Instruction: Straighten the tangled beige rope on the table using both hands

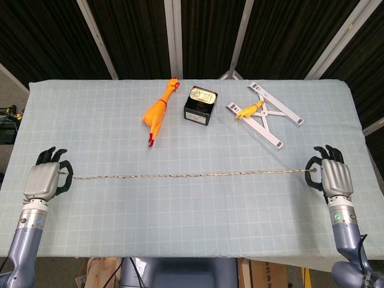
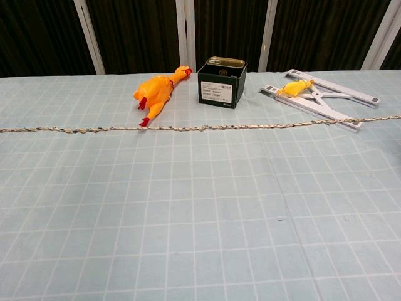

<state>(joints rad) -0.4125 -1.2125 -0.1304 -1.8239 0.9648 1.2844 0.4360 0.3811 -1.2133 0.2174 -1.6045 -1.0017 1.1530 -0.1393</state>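
Note:
The beige rope (image 1: 186,174) is held in a nearly straight line above the table from left to right. My left hand (image 1: 47,177) holds its left end at the table's left side, fingers curled around it. At the far right, my right hand (image 1: 333,176) grips the other end. In the chest view the rope (image 2: 200,127) runs the full width of the frame, and neither hand shows there.
Behind the rope lie a yellow rubber chicken (image 1: 158,111), a black box (image 1: 200,105) and a white folding stand (image 1: 267,112) with a small yellow toy (image 1: 249,110) on it. The light checked tablecloth (image 1: 192,222) covers the table.

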